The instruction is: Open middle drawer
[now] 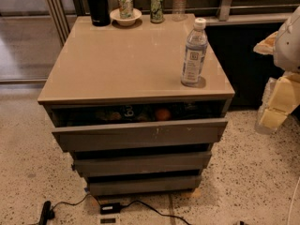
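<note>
Grey middle drawer [143, 163] not yet pulled, well left of and below gripper [276, 108]. Jaws fully spread. Approach stage; next needs reaching down-left, catching front's top lip.

pincer [280, 106]: far right, beside cabinet [136, 55] | middle drawer [143, 163]: well apart from pincer

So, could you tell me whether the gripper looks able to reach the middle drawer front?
Probably yes: the gripper hangs right of the cabinet, apart from it, with only floor between it and the middle drawer. The top drawer, pulled out, overhangs that front somewhat.
</note>
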Action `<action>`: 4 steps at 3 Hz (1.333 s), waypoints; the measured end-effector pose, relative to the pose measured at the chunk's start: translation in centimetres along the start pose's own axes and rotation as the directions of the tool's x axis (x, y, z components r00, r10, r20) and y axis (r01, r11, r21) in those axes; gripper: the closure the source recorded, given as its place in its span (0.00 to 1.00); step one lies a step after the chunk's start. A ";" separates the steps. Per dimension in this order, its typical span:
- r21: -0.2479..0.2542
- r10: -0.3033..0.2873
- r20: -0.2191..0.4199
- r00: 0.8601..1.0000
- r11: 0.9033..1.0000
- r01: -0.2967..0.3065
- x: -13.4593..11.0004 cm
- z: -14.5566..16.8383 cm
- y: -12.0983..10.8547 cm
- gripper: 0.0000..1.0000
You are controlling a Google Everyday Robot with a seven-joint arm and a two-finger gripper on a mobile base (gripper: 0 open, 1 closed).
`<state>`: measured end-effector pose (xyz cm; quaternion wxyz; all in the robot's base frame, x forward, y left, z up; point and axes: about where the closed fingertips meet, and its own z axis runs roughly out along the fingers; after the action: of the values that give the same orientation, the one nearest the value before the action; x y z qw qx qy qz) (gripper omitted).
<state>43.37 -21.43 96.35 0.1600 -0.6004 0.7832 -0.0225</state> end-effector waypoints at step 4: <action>-0.038 0.025 0.048 0.999 0.999 -0.023 -0.6 5.7 3.4 0.00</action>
<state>41.88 -18.99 90.36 0.1680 -0.5942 0.7866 0.0088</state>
